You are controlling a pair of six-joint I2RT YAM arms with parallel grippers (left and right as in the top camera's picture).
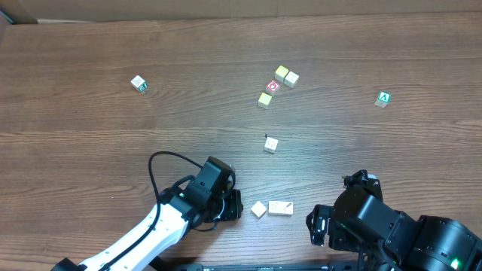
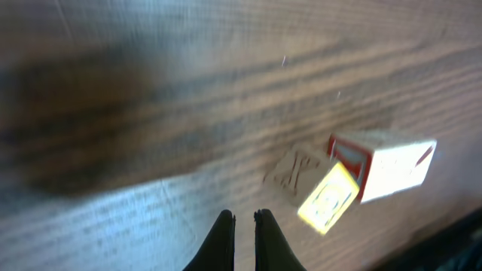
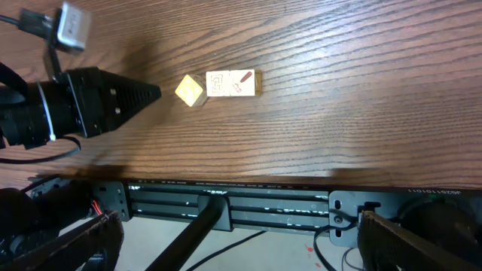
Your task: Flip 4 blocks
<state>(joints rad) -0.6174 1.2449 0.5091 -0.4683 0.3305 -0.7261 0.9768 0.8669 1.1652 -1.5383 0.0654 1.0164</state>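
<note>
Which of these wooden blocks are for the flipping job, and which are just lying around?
Job, likely:
yellow-faced wooden cube at the near edge; cream printed wooden cube mid-table; cream cube and yellow cube farther back.

Lying about:
red-faced cube; green "A" cube; two cream printed cubes side by side.

On the counter (image 3: 339, 90), a yellow-faced block (image 3: 191, 89) lies turned cornerwise, just beside two pale cubes bearing printed marks. The left end effector (image 3: 153, 93), jaws together, points toward the block.

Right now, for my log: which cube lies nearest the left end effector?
The yellow-faced cube beside the two printed cubes, just off the left end effector; all other cubes lie farther away.
</note>
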